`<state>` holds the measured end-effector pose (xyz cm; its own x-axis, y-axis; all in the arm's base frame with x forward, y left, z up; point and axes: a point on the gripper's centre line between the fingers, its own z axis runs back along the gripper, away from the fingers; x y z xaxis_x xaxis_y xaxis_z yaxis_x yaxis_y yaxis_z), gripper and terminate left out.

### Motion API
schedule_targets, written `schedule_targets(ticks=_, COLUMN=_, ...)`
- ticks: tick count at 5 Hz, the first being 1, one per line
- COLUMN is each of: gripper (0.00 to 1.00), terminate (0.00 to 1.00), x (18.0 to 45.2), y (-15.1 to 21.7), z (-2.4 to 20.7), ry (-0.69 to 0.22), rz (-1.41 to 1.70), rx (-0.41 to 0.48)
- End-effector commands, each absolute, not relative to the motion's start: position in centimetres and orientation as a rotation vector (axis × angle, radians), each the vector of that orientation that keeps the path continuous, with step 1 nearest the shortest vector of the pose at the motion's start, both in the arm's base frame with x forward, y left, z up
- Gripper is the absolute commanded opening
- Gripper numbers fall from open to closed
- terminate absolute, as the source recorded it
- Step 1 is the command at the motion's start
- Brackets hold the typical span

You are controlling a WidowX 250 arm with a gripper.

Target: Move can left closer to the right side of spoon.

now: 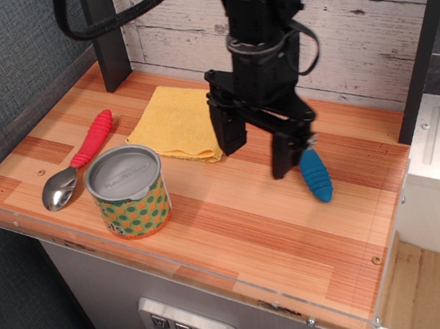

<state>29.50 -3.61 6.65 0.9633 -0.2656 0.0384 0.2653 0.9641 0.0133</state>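
The can, a short tin with a grey lid and an orange label with green dots, stands upright near the table's front left edge. The spoon, with a red ribbed handle and a shiny bowl, lies just left of the can, its bowl close to the can's side. My gripper hangs over the middle of the table, well right of the can. Its two black fingers are spread wide and hold nothing.
A yellow cloth lies behind the can. A blue-handled fork lies right of the gripper, partly hidden by one finger. A dark post stands at the back left. A clear lip edges the table's front.
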Motion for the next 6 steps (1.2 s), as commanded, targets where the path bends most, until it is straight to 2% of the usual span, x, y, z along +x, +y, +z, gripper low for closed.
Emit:
schedule_targets(ticks=1, gripper=1.0, terminate=0.0, x=28.0, y=-1.0, z=9.5, ry=-0.111, rz=-0.183, rx=0.046)
schedule_targets(ticks=2, gripper=1.0, terminate=0.0, x=28.0, y=1.6, z=9.7, ry=-0.136, rz=-0.15, rx=0.05)
schedule_targets(ticks=3, gripper=1.0, terminate=0.0, x=28.0, y=3.7, z=10.3, ry=-0.123, rz=-0.115, rx=0.102)
schedule_targets(ticks=6, gripper=1.0, terminate=0.0, x=26.9, y=11.4, z=9.7, ry=-0.115, rz=0.075, rx=0.102)
